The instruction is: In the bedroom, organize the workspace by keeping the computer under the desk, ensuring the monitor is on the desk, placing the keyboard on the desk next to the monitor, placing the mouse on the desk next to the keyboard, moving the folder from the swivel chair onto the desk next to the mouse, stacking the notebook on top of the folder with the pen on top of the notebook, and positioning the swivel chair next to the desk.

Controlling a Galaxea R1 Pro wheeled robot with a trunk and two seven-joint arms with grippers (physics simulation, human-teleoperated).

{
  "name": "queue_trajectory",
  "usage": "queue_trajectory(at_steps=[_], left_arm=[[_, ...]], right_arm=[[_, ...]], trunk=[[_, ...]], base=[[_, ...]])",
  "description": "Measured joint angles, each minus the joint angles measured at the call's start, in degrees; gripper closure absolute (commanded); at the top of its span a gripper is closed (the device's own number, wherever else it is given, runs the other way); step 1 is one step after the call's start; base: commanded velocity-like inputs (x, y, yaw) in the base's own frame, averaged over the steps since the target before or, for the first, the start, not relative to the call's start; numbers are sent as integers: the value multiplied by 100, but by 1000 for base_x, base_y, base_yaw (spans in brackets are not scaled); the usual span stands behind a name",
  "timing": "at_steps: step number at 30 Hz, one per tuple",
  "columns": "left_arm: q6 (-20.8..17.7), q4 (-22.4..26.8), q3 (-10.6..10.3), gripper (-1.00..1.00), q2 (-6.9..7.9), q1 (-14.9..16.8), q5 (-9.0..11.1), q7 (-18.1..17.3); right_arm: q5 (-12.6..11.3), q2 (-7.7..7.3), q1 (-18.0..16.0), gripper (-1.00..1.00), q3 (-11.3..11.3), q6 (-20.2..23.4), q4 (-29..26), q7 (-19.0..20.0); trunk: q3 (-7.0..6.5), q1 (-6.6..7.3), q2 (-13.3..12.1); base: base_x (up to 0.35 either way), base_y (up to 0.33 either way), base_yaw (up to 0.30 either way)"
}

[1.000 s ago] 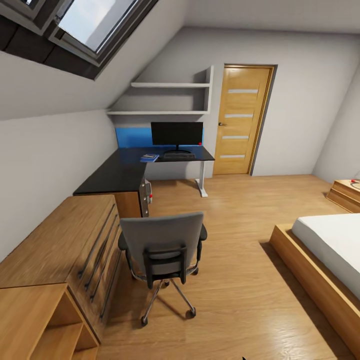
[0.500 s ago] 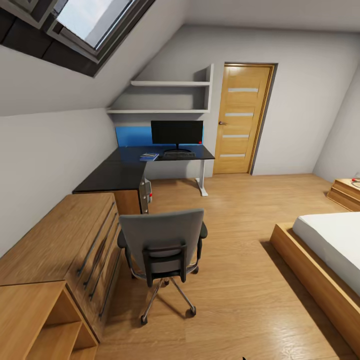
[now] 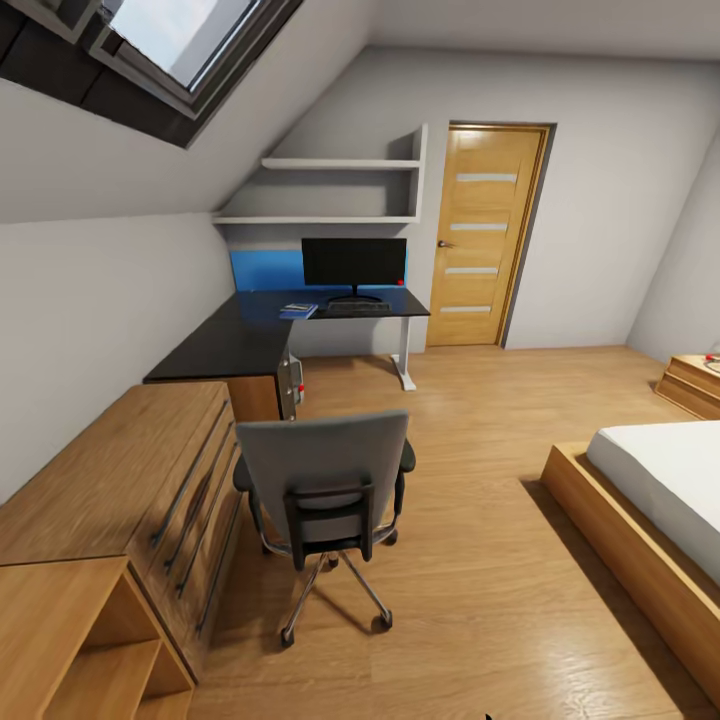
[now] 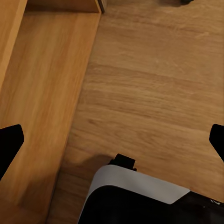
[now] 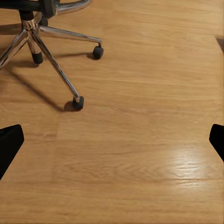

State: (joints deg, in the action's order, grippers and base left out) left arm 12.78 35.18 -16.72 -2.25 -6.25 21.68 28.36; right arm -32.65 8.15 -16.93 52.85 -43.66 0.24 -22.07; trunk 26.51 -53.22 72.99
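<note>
Slightly nearer than a second before, the view had crept toward the swivel chair (image 3: 325,500), everything sliding a touch upward while nothing in the room itself shifted. At left an open wooden shelf unit (image 3: 75,640) sat bare beside a drawer chest (image 3: 130,480); farther back the black desk (image 3: 235,345) carried a blue folder (image 3: 298,311), keyboard (image 3: 357,310) and monitor (image 3: 354,264), the computer (image 3: 291,385) under it, the grey chair standing apart on light wood floor (image 3: 480,560) with its back toward the camera. Both wrist views showed left gripper (image 4: 112,140) and right gripper (image 5: 112,140) spread wide, empty, over floor.

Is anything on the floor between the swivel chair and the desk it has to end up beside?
Nothing visible: bare wood floor runs from the swivel chair to the desk. The wooden dresser flanks the path on the left without crossing it.
</note>
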Motion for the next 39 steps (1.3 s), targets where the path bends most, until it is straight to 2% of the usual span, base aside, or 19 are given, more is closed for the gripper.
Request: queue_trajectory(at_steps=[24, 39], left_arm=[[9, 1, 0, -100, -4, 0, -13, 0], [9, 1, 1, -100, -2, -1, -14, 0]], right_arm=[[-1, 0, 0, -100, 4, 0, 0, 0], [0, 9, 0, -100, 8, 1, 0, 0]], trunk=[[431, -527, 963], [701, -857, 1565]], base=[[0, 0, 46], [0, 0, 121]])
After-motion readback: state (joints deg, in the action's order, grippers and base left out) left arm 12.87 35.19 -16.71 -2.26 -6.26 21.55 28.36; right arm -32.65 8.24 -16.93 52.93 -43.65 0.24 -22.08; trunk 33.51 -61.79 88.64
